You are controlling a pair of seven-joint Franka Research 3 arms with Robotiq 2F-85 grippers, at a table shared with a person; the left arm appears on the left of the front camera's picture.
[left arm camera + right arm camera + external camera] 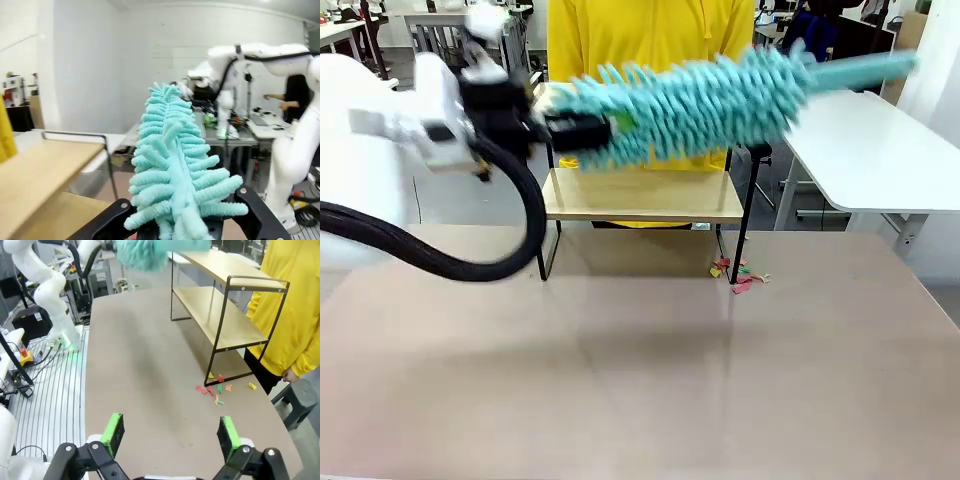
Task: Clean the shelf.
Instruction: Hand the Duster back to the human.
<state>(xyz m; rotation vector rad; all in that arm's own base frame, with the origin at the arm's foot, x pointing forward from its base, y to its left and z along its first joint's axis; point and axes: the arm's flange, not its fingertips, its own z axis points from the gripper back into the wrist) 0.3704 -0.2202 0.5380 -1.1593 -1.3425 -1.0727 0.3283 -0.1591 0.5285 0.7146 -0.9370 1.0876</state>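
The left claw is clamped on a duster whose long axis runs along the shelf top just below. The right claw, farther off, gapes empty.

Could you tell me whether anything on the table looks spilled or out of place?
Yes: small coloured paper scraps lie scattered on the table by one foot of the shelf, like swept-off litter. The duster in the left claw is blurred above the shelf.

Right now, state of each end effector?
Left end effector: closed on the fluffy teal chenille duster, held above the shelf.
Right end effector: open, holding nothing, over the table.
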